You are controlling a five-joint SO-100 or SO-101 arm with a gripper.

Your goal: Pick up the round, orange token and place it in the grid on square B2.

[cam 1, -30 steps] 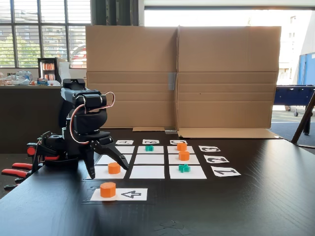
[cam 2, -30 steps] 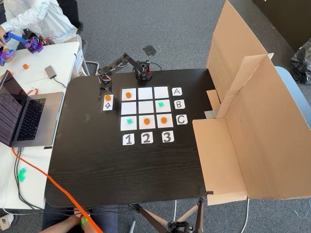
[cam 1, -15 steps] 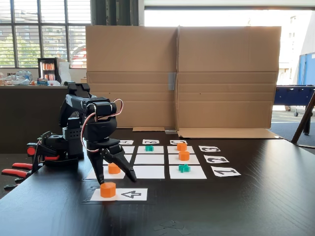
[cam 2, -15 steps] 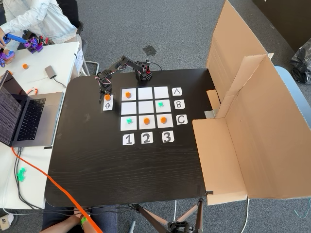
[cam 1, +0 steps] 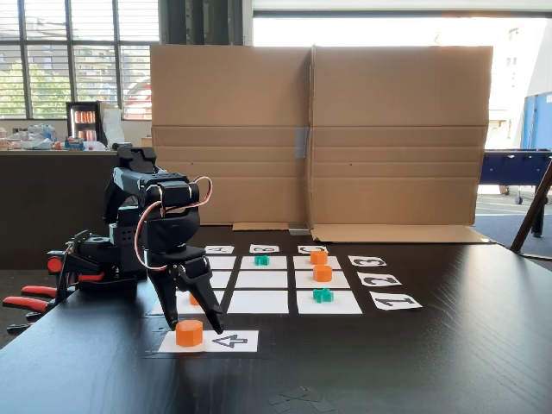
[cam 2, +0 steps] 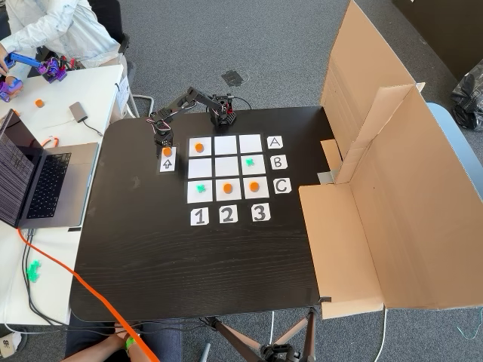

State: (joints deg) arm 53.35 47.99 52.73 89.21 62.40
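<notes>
A round orange token (cam 1: 189, 333) (cam 2: 167, 151) lies on the white arrow sheet (cam 1: 233, 341) (cam 2: 167, 161), beside the grid (cam 1: 261, 301) (cam 2: 226, 145). My gripper (cam 1: 194, 325) (cam 2: 164, 146) hangs low over this token and is open, with one finger on each side of it. Square B2 (cam 1: 261, 279) (cam 2: 226, 167) is a bare white cell in the middle of the grid. Three more orange tokens (cam 1: 323, 273) (cam 2: 227, 188) and two teal crosses (cam 1: 323, 295) (cam 2: 249, 162) occupy other cells. The token on the near-left cell is partly hidden behind my fingers in a fixed view.
A tall cardboard wall (cam 1: 319, 138) (cam 2: 377, 173) stands along the far side of the black table (cam 1: 414, 362) (cam 2: 189, 256). The arm's base (cam 1: 95, 259) (cam 2: 221, 109) sits at the table's edge. A laptop (cam 2: 38, 181) and a person (cam 2: 53, 30) are at a side table.
My gripper has swung forward from above the near-left grid cell and come down over the orange token on the arrow sheet. The tokens and crosses have not moved.
</notes>
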